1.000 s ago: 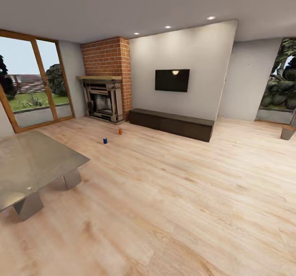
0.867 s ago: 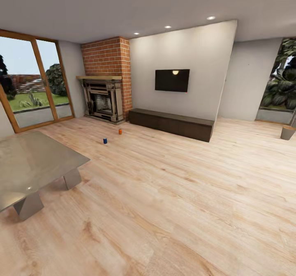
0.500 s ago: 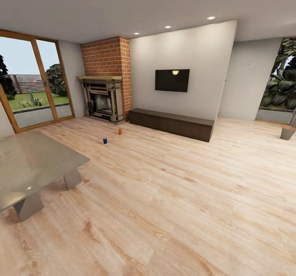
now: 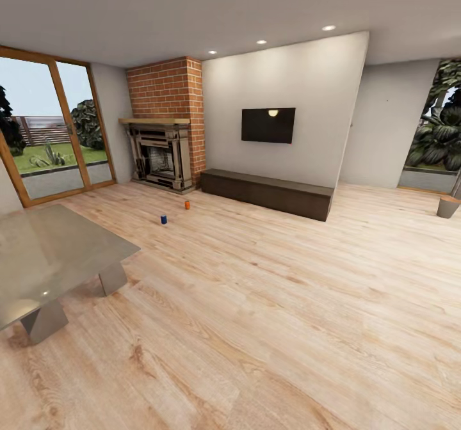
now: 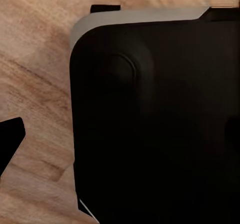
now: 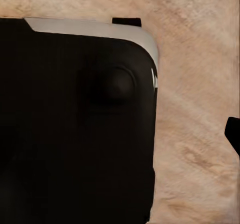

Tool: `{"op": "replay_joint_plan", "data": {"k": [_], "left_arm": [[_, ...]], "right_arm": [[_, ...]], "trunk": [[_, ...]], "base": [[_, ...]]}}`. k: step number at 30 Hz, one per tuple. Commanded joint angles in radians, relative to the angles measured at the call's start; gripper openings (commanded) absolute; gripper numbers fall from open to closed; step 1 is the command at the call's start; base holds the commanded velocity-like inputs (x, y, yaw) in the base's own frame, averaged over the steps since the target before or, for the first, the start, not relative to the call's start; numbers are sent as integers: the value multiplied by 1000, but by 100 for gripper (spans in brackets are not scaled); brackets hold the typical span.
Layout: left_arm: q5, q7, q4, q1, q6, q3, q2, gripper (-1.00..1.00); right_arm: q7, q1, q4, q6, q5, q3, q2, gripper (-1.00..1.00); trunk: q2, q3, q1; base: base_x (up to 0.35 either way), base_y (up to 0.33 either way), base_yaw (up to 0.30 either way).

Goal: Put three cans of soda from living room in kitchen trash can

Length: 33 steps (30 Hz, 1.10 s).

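Note:
Two soda cans stand upright on the wood floor in front of the fireplace in the head view: a blue can (image 4: 164,219) and, a little farther back, an orange can (image 4: 187,205). The third can is out of view. A small grey tapered plant pot with a brown top, not the tash can (image 4: 448,207), stands on the floor at the far right edge. In both wrist views a dark rounded part of the robot's body (image 5: 155,119) (image 6: 75,124) hangs over the floor. A black tip pokes in at each picture's edge, and I cannot tell how the jaws stand.
A glass table (image 4: 45,257) on grey legs stands close at the left. A long dark low cabinet (image 4: 267,193) runs under the wall TV (image 4: 268,125). The brick fireplace (image 4: 163,155) and a glazed door (image 4: 51,129) lie at the back left. Wide wood floor (image 4: 288,302) stretches ahead.

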Motion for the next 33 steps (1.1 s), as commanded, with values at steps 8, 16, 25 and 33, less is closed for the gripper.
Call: {"op": "replay_joint_plan", "data": {"k": [8, 16, 25, 33], "left_arm": [[-3, 3, -1215, 40, 97, -9, 1, 100], [-6, 1, -1490, 216, 35, -10, 2, 100], [8, -19, -1272, 324, -302, 0, 19, 100], [31, -42, -1124, 325, -397, 3, 21, 100]], "right_arm": [[172, -55, -940, 29, -2, 1, -6, 100], [175, 143, -1425, 145, 0, -4, -8, 100], [377, 238, -1403, -90, -16, -209, -44, 100], [438, 243, -1297, -149, -13, -284, -44, 100]], "trunk": [[0, 0, 0], [0, 0, 0], [0, 0, 0], [0, 0, 0]], "base": [[0, 0, 0], [0, 0, 0], [0, 0, 0], [0, 0, 0]]}}
